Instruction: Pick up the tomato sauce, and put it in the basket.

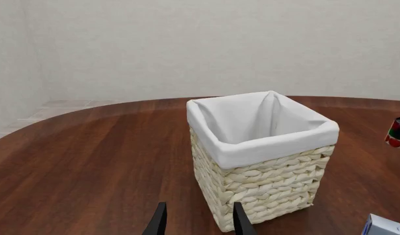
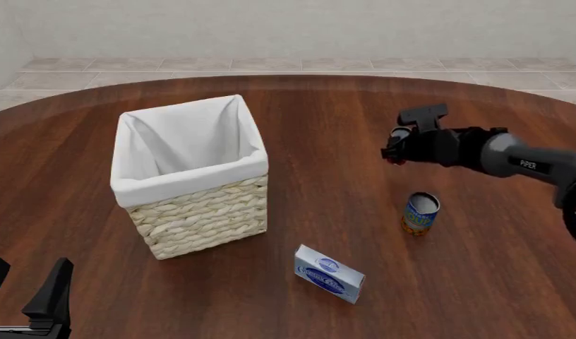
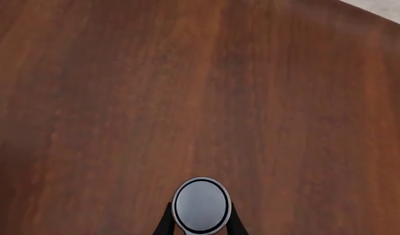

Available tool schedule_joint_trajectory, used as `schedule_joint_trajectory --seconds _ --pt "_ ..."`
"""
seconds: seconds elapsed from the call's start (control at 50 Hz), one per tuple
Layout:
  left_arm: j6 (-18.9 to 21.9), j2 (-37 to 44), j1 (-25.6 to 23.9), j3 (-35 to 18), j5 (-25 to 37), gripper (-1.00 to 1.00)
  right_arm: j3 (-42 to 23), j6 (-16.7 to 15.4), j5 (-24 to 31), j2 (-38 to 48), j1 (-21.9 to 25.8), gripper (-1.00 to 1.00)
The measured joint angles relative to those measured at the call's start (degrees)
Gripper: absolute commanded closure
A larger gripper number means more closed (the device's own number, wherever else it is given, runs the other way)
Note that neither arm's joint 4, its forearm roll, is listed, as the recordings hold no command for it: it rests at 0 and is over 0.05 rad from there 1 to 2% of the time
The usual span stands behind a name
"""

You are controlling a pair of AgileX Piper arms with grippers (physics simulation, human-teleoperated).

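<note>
Now the right gripper (image 3: 200, 226) is clenched on the tomato sauce (image 3: 201, 204), its fingers flanking the can, well right of the basket (image 2: 201, 212). Near the basket's front corner, the left gripper (image 1: 197, 221) stands released.

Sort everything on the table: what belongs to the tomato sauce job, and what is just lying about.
Belongs to the job:
- tomato sauce, between the right gripper fingers
- basket

Just lying about:
- blue can with yellow label
- blue-and-white carton
- left gripper, idle and open
</note>
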Motion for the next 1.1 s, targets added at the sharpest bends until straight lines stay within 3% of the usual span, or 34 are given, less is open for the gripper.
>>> schedule_joint_trajectory --seconds 1.1 --pt "0.0 0.0 0.0 0.0 0.0 -1.0 -3.2 -3.5 7.3 -19.1 14.9 1.0"
